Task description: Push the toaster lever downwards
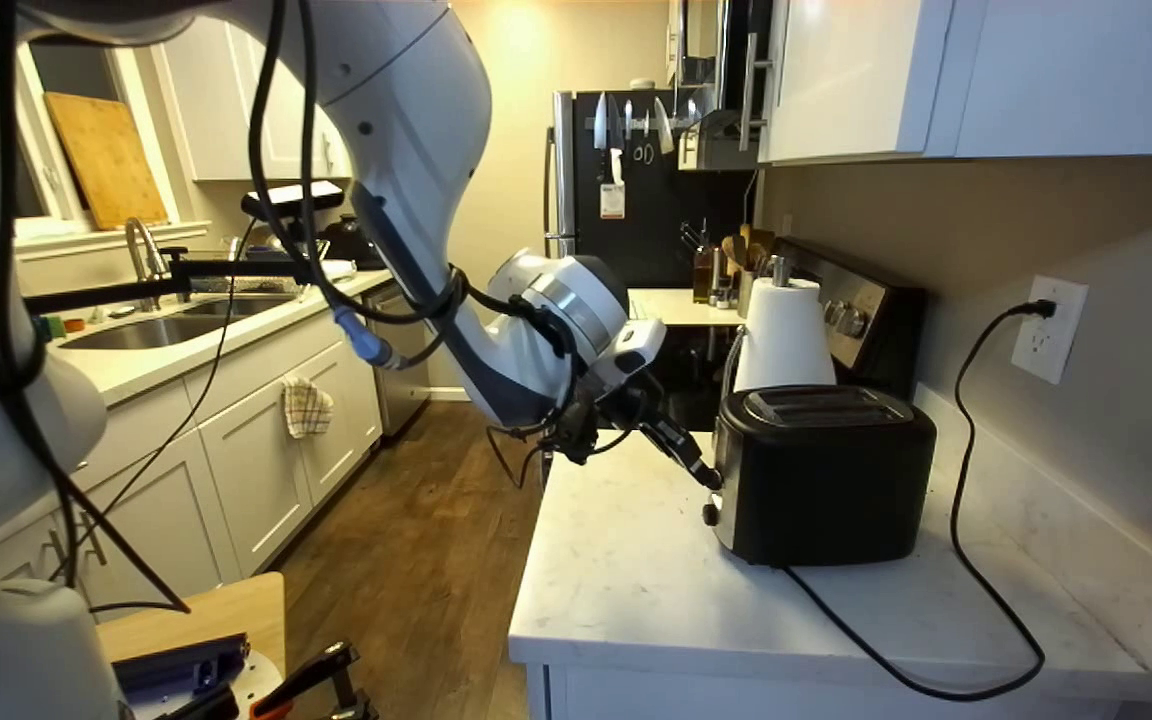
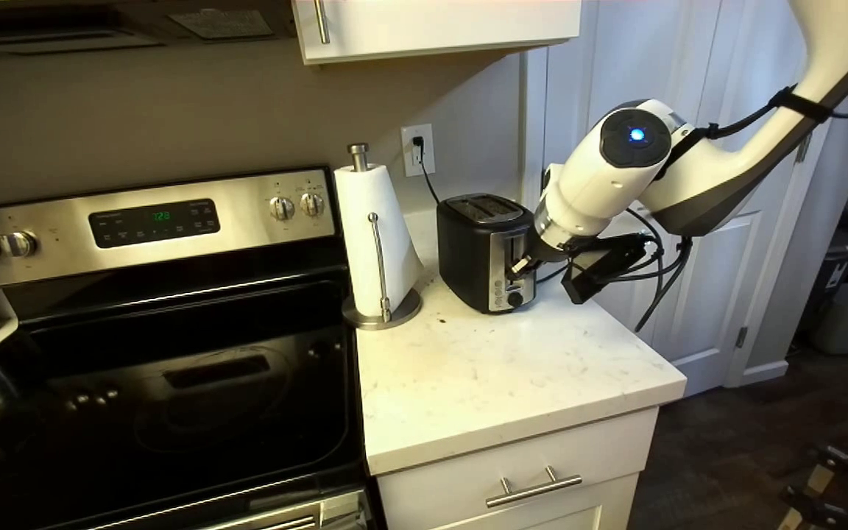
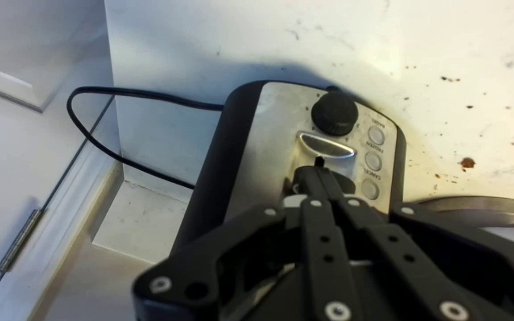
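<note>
The black, boxy toaster [image 1: 826, 490] stands upright on the white counter; it also shows in an exterior view [image 2: 464, 254] and in the wrist view [image 3: 250, 156]. Its greyish end face, with a dial and several round buttons, faces my gripper. The lever [image 3: 346, 183] is a shiny silver tab on that face, partly covered by my fingertips in the wrist view; it cannot be made out clearly in the exterior views. My gripper [image 3: 318, 174] is shut, its fingers pressed together with nothing between them. Its tips [image 1: 706, 472] are at the lever in both exterior views [image 2: 518, 268]; contact is unclear.
A white paper towel roll [image 2: 376, 243] on a metal stand is beside the toaster, between it and the stove [image 2: 174, 368]. The black power cord [image 1: 971, 570] loops over the counter edge [image 1: 736, 650] to the wall outlet [image 1: 1049, 330]. An upper cabinet [image 1: 986, 80] hangs above.
</note>
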`<state>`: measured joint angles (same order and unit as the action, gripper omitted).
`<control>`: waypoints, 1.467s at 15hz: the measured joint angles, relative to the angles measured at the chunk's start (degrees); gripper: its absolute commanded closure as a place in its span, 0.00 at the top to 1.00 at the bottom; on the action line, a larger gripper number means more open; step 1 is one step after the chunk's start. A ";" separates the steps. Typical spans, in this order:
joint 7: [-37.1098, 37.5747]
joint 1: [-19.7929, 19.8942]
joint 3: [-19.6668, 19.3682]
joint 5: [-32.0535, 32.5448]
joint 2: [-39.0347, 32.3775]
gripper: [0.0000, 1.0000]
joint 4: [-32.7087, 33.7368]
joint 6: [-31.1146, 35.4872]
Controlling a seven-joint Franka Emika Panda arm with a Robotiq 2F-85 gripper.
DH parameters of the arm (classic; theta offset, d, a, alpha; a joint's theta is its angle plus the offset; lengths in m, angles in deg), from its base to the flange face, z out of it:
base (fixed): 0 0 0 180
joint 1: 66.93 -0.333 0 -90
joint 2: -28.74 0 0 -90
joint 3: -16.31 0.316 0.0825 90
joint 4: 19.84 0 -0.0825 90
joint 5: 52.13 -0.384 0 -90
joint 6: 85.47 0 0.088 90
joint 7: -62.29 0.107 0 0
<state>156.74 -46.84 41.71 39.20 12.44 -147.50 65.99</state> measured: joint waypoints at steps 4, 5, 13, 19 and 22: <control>-0.40 0.00 -0.16 -0.28 -1.74 0.00 0.80 0.02; -0.70 0.00 -0.19 -0.52 -2.03 0.00 0.95 0.02; -2.40 -0.26 -0.25 -0.60 -4.06 0.00 2.66 -0.54; -1.54 -0.49 -0.26 2.16 -3.91 0.00 2.79 -1.67; -0.65 -2.06 -2.32 4.10 -2.53 0.00 1.98 -3.76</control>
<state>156.09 -48.90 39.40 43.30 9.90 -145.51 62.22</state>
